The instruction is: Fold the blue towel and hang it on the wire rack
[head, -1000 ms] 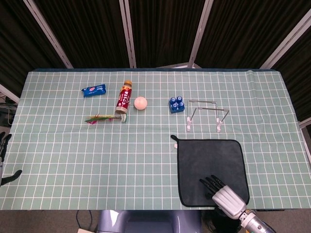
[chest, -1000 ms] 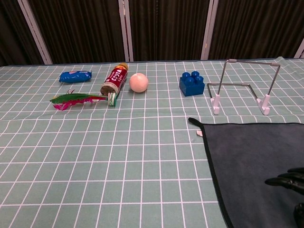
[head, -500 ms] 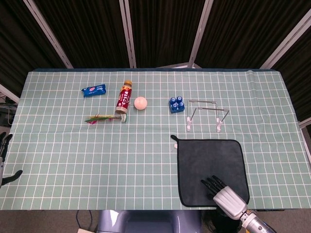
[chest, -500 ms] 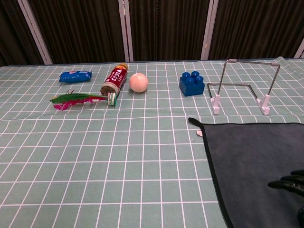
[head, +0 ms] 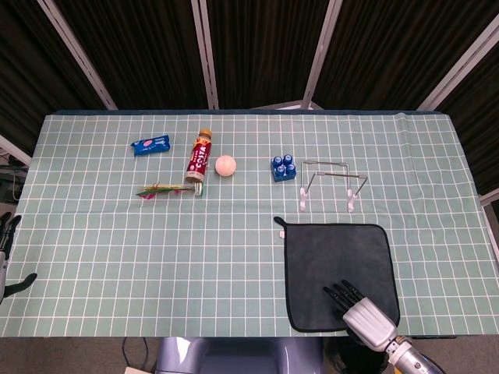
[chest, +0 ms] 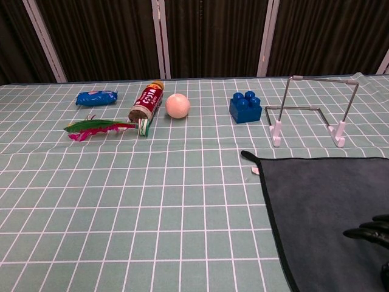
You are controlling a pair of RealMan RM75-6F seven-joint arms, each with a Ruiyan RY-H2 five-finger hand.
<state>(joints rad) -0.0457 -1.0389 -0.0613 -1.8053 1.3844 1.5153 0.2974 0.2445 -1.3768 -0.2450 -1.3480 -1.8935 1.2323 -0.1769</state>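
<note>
Room: dark curtains with pale struts stand behind a table [head: 93,234] under a green checked cloth.
Towel: the towel [head: 335,261] lies flat and unfolded on the near right part of the table, a small loop at its far left corner; it looks dark grey-blue from above.
Rack: the wire rack [head: 331,183] stands upright just beyond the towel's far edge, apart from it, on pale feet.
Right hand: the right hand [head: 355,305] is over the towel's near edge, dark fingers [head: 341,292] stretched forward and slightly apart, holding nothing; whether they touch the cloth I cannot tell.
Left hand: the left hand [head: 8,253] shows only as a sliver at the table's left edge, well apart from the towel; I cannot tell how its fingers lie.
Handling: the towel looks soft, light and limp, likely to sag and slide on the cloth; I would pinch a near corner or the hem and lift it over.
Others: a blue block [head: 283,167], ball [head: 225,165], bottle [head: 199,155], feather [head: 160,189] and blue packet [head: 150,145] sit farther back, clear of the towel.
</note>
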